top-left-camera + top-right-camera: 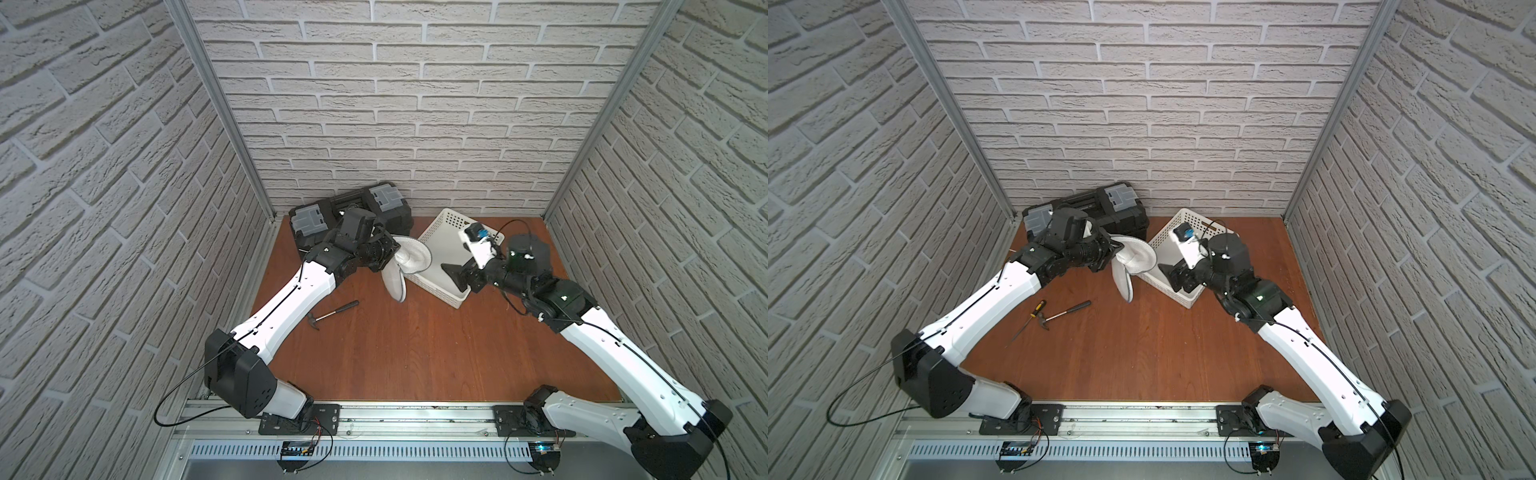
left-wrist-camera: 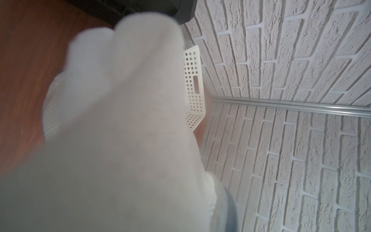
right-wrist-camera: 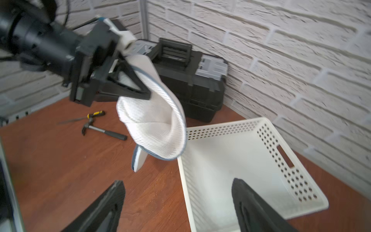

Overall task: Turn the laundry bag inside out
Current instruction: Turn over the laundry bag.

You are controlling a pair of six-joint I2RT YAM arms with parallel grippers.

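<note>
While the left gripper (image 3: 143, 91) clamps the bag (image 3: 154, 122) by an edge, hanging it folded over the table (image 3: 60, 160) just beside the basket (image 3: 220, 125), and the right gripper (image 3: 177, 186) stands spread, empty and apart from it, inversion appears unfinished: the pouch probably needs pushing through.

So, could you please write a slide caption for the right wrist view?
Left pincer holds the laundry bag above the table beside the white basket; the right pincer stands open, empty.
</note>
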